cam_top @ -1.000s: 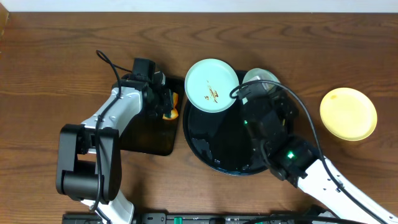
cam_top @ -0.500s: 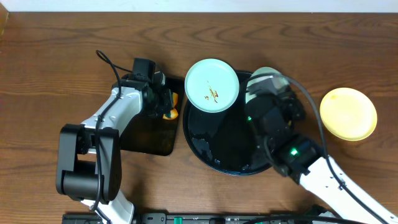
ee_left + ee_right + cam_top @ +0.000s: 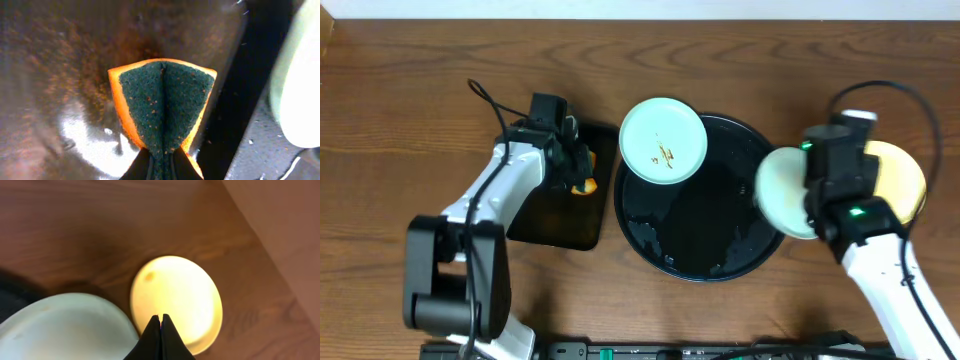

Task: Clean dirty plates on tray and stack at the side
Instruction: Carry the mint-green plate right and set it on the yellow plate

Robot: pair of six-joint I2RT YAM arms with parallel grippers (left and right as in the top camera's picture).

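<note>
Far left of the desk (image 3: 410,90): left fingers (image 3: 580,172) clamped on the sponge (image 3: 162,105), folded dark face out with orange edging, poised over the wet, speckled rectangular tray (image 3: 555,225). No plate beneath it.

Next along: mint plate (image 3: 663,139) perched on the upper-left rim of the round tray (image 3: 700,235), brown smear plain across its middle. Not wiped, by the look of it, and the one job clearly left for the sponge. Rest of the round tray bare and glossy, only water beads.

Moving right: pale plate (image 3: 782,192) free of the right fingers (image 3: 161,330), which are shut beside it, at the tray's right rim and partly out over the desk. No smear visible on its face from above. Reads as cleaned and bound for the side.

Far right: yellow plate (image 3: 900,185) flat on the desk, just beside the round tray and fully off it, partly hidden from overhead by the pale plate and the arm. Clean-looking, apart from a faint darker fleck near one edge in the wrist view, too blurred to call.

Scorecard, as a judgement: one plate parked at the side, one out of the grip, still to be picked up and set on the yellow one, one dirty on the tray rim. Past halfway, probably. Stack not yet begun, nothing resting on the yellow plate.
</note>
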